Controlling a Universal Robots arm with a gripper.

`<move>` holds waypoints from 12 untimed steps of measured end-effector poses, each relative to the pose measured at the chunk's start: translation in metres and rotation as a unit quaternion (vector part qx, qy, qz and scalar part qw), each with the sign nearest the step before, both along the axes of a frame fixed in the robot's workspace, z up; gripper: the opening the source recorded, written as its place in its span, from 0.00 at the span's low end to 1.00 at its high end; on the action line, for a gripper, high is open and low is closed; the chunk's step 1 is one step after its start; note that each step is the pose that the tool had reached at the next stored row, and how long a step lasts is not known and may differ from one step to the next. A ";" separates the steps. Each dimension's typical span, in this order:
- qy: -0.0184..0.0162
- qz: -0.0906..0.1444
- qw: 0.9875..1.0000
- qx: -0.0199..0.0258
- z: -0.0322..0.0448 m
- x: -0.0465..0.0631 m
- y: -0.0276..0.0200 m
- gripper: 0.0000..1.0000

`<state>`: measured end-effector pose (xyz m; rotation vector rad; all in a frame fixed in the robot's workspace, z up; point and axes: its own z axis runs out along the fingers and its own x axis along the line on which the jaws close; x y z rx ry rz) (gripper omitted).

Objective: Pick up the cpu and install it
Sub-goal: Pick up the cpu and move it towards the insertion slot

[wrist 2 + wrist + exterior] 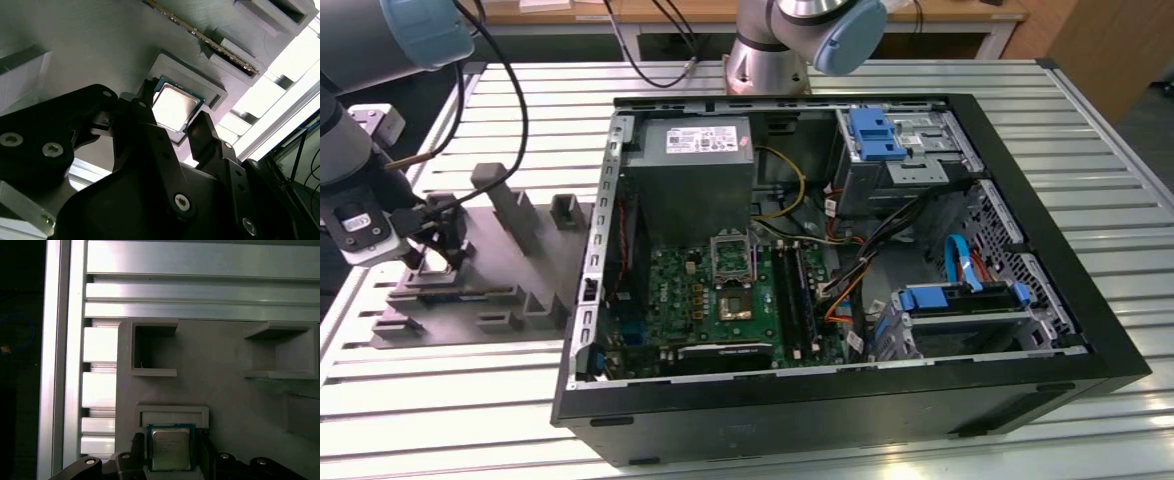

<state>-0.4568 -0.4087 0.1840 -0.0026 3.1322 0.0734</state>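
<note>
The cpu (170, 448) is a small square chip with a pale metal top and a green rim. It lies flat in a shallow recess of the grey fixture block (225, 385). In both wrist views my gripper (171, 452) (172, 112) is down over the cpu (175, 105), with one black finger (145, 100) on each side of it and no clear gap showing on either side. The gripper is partly open. In the exterior view the gripper (438, 255) sits low over the fixture block (494, 270) at that view's left. The motherboard's socket (731, 298) lies bare inside the computer case.
The open black computer case (1014, 230) takes up the middle and the exterior view's right, with a grey power supply (707, 160), cables and blue drive brackets inside. Upright posts (507, 205) rise from the fixture block. The slatted aluminium table (454, 400) lies underneath.
</note>
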 end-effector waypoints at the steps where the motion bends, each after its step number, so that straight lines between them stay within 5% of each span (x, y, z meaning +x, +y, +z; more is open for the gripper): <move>1: 0.000 0.000 1.000 0.000 0.0002 0.000 0.0000 0.54; 9: 0.000 0.000 1.000 0.000 0.0001 0.000 0.0000 0.54; 12: 0.000 0.000 1.000 0.000 0.0000 0.000 -0.0001 0.47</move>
